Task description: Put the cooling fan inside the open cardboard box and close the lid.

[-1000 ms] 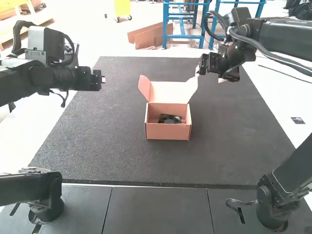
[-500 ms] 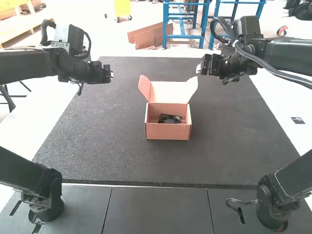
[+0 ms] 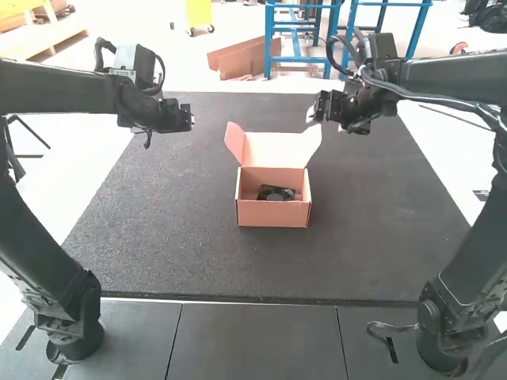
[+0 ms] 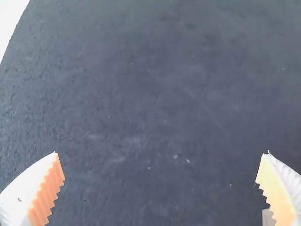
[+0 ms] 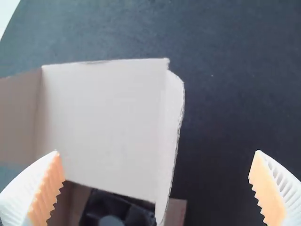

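The cardboard box point(image 3: 273, 207) is set near the middle of the mat point(image 3: 158, 229); the cooling fan point(image 3: 276, 192) is lodged inside it; the lid point(image 3: 273, 148) is stood upright along the box's far edge. The left gripper point(image 3: 189, 119) is placed over the mat behind and left of the box, well apart; the right gripper point(image 3: 315, 110) is placed near the lid's upper right corner, behind and above it.

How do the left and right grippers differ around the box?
The left gripper hangs over bare mat, well left of the box; the right gripper hangs close to the right flap of the upright lid. The left gripper faces mat; the right gripper faces the lid and the fan inside. Both are open and empty.
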Robot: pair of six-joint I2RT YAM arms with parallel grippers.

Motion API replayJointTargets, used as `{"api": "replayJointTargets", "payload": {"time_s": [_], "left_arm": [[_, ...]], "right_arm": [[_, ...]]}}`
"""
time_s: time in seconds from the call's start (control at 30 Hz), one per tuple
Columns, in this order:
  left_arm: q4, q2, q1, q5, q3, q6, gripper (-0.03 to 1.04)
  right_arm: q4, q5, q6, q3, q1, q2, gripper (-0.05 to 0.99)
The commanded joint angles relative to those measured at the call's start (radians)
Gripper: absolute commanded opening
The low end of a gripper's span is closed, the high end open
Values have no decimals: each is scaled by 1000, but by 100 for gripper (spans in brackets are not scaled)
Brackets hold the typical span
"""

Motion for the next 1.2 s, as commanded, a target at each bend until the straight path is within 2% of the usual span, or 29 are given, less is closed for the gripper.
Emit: {"api": "replayJointTargets", "payload": {"time_s": [0.0, 0.33, 0.7, 0.87, 1.17], "left_arm": [[15, 29, -2, -7, 53, -9, 97], [18, 152, -54, 17, 139, -13, 97], [18, 255, -70, 23, 223, -12, 97], [12, 284, -83, 46, 241, -12, 97], [-9, 290, -162, 106, 252, -9, 97]], "right_arm": [[-7, -38, 15, 69, -15, 44, 90], [-54, -70, 14, 196, -16, 176, 90], [-85, -73, 2, 270, -15, 242, 90], [-111, -95, 0, 279, -12, 255, 90], [-113, -119, 6, 279, -10, 257, 85]]}}
